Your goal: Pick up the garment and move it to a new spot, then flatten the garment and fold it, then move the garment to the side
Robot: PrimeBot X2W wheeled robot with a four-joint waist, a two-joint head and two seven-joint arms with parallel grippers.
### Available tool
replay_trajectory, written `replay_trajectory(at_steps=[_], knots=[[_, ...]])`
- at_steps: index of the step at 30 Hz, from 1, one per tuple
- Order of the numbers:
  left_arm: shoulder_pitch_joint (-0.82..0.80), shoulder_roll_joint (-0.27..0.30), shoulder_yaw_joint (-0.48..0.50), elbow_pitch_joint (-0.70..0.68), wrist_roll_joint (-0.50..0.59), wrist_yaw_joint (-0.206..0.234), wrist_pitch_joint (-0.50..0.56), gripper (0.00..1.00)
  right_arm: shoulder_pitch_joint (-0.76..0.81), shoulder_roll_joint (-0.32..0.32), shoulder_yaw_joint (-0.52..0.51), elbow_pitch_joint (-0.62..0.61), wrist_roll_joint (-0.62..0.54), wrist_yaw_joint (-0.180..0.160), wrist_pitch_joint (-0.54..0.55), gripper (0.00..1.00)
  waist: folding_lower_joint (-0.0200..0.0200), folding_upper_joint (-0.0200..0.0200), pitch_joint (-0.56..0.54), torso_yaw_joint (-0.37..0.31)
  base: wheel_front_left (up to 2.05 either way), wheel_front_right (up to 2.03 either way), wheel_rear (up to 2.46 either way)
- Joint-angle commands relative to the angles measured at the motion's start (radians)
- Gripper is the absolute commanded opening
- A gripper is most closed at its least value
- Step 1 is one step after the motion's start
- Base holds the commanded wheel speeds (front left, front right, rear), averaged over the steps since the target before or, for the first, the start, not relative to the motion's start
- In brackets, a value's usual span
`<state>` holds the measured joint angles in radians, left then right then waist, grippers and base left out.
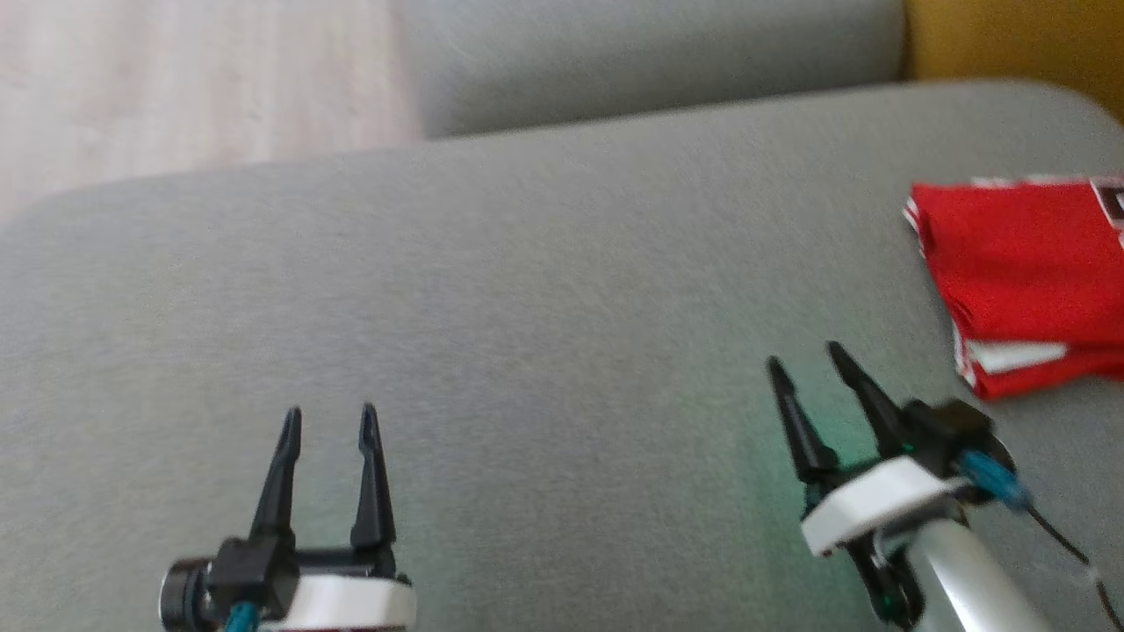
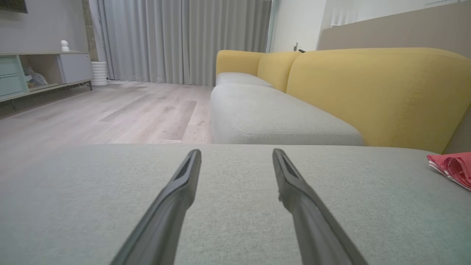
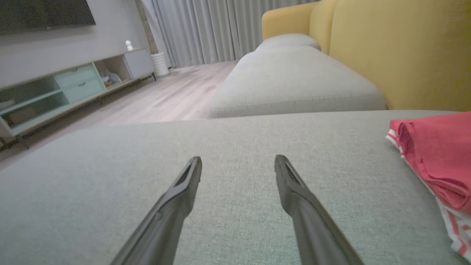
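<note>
At the lower left, the left fingers (image 1: 373,478) were spread apart and empty, low over the grey sofa cushion (image 1: 544,290). Further right, the right fingers (image 1: 797,426) were likewise parted, holding nothing, and leaned leftward. Beyond them, at the cushion's right side, lay the folded red garment (image 1: 1027,272), touching neither, with white-striped trim showing.

Grey fabric sofa seat (image 1: 527,307) spans the head view. Pale wood-plank floor (image 1: 176,79) at 10 o'clock. Left wrist view: yellow backrests (image 2: 368,92) at 2 o'clock, grey floor-length curtains (image 2: 176,36) at 12. Low open-shelf cabinet (image 2: 73,68) with mint drawers at 10, against grey wall (image 2: 48,25). Light soft, even.
</note>
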<state>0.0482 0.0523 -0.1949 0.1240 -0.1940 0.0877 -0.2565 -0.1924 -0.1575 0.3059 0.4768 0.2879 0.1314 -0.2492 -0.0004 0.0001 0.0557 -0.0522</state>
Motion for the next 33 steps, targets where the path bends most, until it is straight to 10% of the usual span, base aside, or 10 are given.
replay_trajectory(at_steps=[1,24,25,33], knots=[[-0.013,-0.002,0.026,-0.03,0.001,-0.002,-0.005,1.0,0.002,0.005,-0.005,-0.049,-0.004,-0.001,-0.012,1.0,0.0004,-0.0001,-0.07,0.068,0.0,0.0,0.0],[0.098,-0.002,0.07,-0.029,0.054,-0.006,-0.005,1.0,0.266,0.104,-0.148,-0.236,-0.118,-0.001,-0.013,1.0,0.0004,-0.0001,-0.17,0.098,0.0,0.0,0.0],[0.125,0.001,0.035,0.002,0.049,-0.011,0.0,0.0,0.289,0.105,-0.167,-0.202,-0.113,0.0,-0.002,0.0,0.0004,-0.0001,-0.17,0.098,0.0,0.0,0.0],[0.125,0.002,0.039,0.054,-0.011,-0.02,0.012,0.0,0.294,0.104,-0.169,-0.157,-0.054,0.0,0.011,0.0,0.0004,-0.0001,-0.166,0.096,0.0,0.0,0.0]])
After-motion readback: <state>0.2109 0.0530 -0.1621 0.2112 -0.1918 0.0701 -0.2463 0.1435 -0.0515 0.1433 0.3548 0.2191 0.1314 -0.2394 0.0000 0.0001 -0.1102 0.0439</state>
